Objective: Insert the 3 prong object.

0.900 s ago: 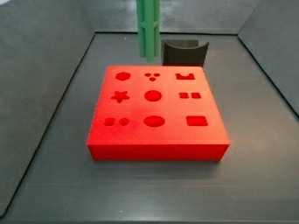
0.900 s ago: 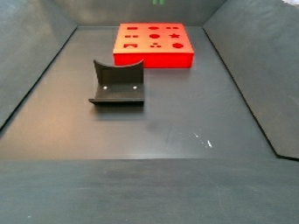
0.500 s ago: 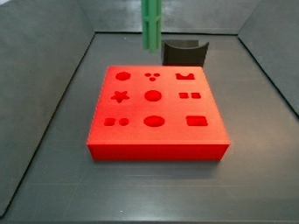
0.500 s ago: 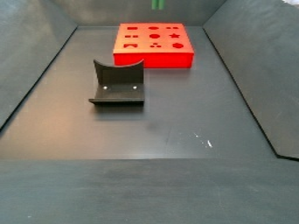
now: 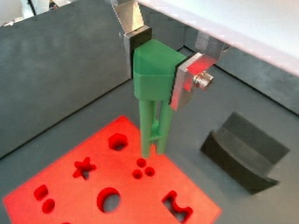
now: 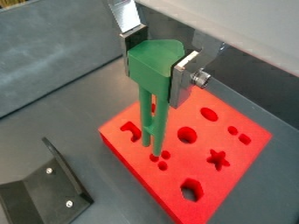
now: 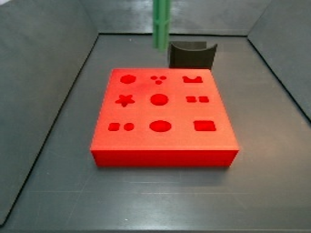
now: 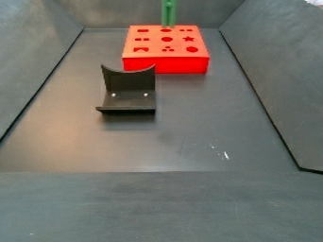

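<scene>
My gripper (image 5: 163, 63) is shut on the wide head of the 3 prong object (image 5: 152, 131), a slim green ridged peg, and holds it upright; both wrist views show this grip (image 6: 160, 66). The prongs (image 6: 149, 118) hang above the red block (image 6: 216, 171), their tips over a cluster of three small round holes (image 5: 143, 168). I cannot tell whether the tips touch the block. In both side views only the peg's lower part (image 7: 162, 25) shows at the top edge (image 8: 168, 12), above the far part of the red block (image 7: 165, 114). The gripper is out of the side views.
The dark fixture (image 7: 192, 53) stands on the floor just beyond the red block; it also shows in a side view (image 8: 127, 90) and in both wrist views (image 5: 246, 149) (image 6: 41, 188). Grey walls (image 7: 49, 91) enclose the dark floor. The red block (image 8: 167, 47) has several differently shaped holes.
In a side view the peg looks slimmer, sits slightly further right and its lower end is higher. In the other side view more of the peg shows at the top edge.
</scene>
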